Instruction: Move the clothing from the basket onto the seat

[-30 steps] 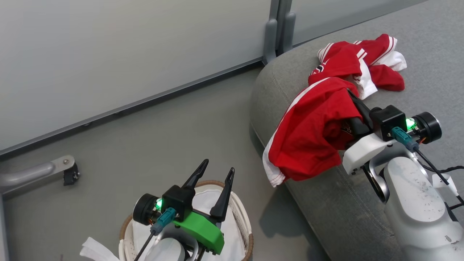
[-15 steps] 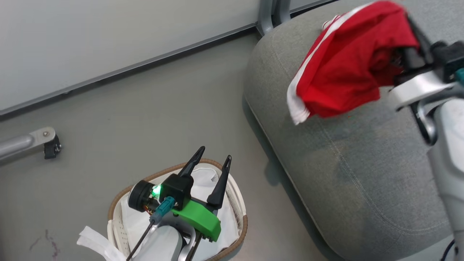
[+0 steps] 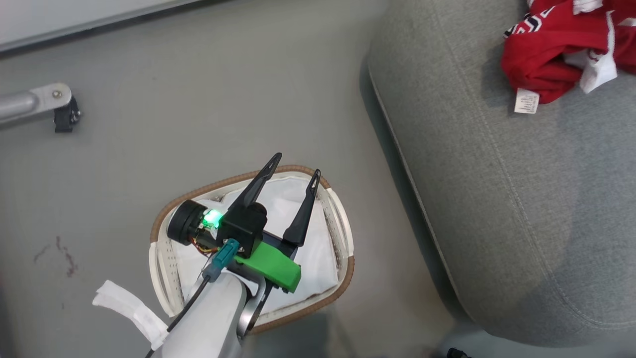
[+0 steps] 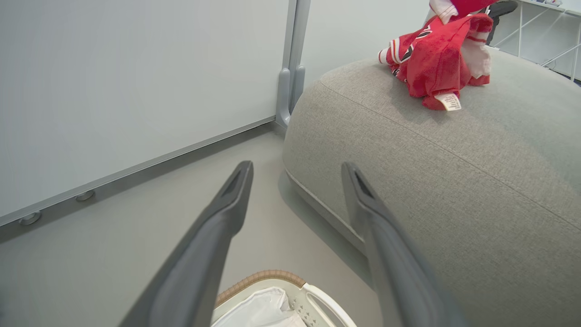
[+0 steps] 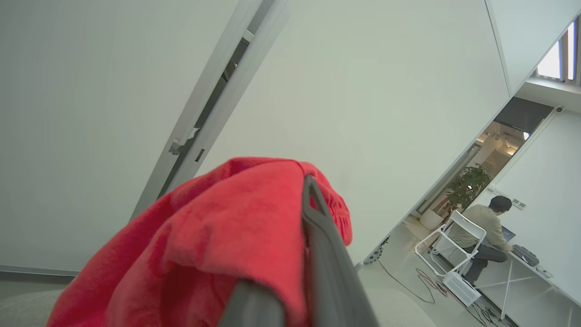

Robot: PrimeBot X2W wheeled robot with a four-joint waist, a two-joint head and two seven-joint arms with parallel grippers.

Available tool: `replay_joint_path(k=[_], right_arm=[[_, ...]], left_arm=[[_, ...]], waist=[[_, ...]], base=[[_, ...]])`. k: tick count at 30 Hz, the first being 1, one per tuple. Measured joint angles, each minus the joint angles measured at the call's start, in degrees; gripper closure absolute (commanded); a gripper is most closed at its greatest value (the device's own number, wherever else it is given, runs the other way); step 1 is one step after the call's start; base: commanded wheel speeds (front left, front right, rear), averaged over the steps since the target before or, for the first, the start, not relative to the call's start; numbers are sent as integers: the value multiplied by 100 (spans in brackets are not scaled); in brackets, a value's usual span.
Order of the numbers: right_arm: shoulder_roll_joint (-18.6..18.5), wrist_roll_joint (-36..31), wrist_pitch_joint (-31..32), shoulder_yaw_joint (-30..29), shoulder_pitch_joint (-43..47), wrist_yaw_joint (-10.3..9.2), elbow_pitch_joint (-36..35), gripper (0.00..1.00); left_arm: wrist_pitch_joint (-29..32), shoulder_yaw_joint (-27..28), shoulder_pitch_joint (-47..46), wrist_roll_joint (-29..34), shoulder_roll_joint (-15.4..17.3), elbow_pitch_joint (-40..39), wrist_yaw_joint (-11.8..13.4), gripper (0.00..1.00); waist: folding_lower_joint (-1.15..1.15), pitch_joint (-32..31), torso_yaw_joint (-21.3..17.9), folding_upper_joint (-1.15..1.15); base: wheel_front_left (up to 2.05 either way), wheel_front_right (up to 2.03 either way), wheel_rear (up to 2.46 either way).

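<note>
Floor [image 3: 208,99]: grey, carries both seat and basket.

Seat [image 3: 521,199]: grey upholstered cushion on the right of the head view. Its rounded left edge faces the basket.

Basket [image 3: 158,233]: stands on the floor near the seat's left edge, not touching it. Brown rim; white liner [image 3: 323,248] exposed inside.

Clothing [image 3: 546,54]: one red piece lies crumpled on top of the seat, toward its far edge, with part of the black-and-white lettering showing. The other red piece is off the seat, draped over the right gripper in the right wrist view.

Right gripper [image 5: 302,190]: jaws drawn close together, pinching the red fabric. One finger is bare, the other is covered by cloth.

Left gripper [image 3: 296,165]: hovers over the basket's far rim. Jaws wide apart, nothing between them.

Care tag [image 3: 526,101]: white, hangs at the near side of the crumpled piece, resting on the seat.
</note>
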Motion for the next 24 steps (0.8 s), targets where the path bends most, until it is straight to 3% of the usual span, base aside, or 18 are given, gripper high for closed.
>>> replay_joint_path(k=[8,14,15,16,17,18,24], right_arm=[[357,-257,1,-637,634,0,665,100],[787,-390,0,-928,1085,0,714,100],[845,-398,0,-960,1134,0,686,85],[877,-421,0,-985,1176,0,647,54],[897,-437,0,-1004,1209,0,615,14],[931,-437,0,-1018,1261,0,572,0],[1176,-365,0,-1002,1671,0,268,0]], left_arm=[[0,-60,-153,93,53,-55,0,0],[0,-33,-151,94,102,-10,-1,0],[0,-34,-149,94,108,-1,-1,0],[0,-32,-149,94,109,2,-1,0],[0,-35,-149,94,110,5,-1,0],[0,-33,-149,94,111,9,-1,0],[0,-5,-133,19,114,15,-5,0]], waist=[[0,647,276,0],[0,850,367,0],[0,851,355,0],[0,845,338,0],[0,836,321,0],[0,819,300,0],[0,657,210,0]], base=[[0,0,0],[0,0,0],[0,0,0],[0,0,0],[0,0,0],[0,0,0],[0,0,0]])
